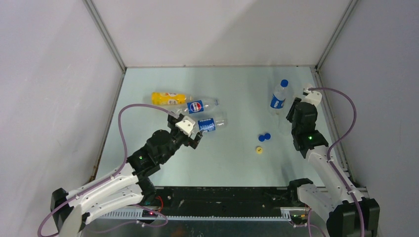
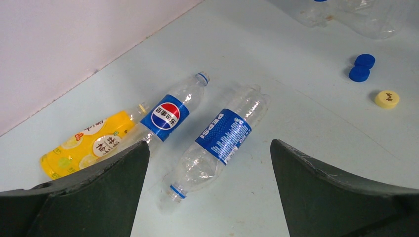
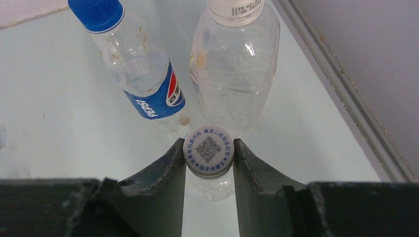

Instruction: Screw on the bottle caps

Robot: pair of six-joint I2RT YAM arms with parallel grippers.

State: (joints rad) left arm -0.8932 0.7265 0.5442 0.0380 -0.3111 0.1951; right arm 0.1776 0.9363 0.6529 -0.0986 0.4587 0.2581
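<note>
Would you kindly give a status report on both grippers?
Left gripper open above clear blue-labelled plastic bottle. Right gripper shut on white round plastic cap atop clear bottle. Blue caps, yellow cap loose.

Desk (image 1: 232,165): pale blue-green top, evenly lit. Back wall (image 1: 217,29), left wall (image 1: 49,98), right wall (image 1: 383,74): plain grey-white panels. Metal corner strips (image 1: 105,35) at the wall joints. Black rail (image 1: 222,192) along near desk edge.
</note>
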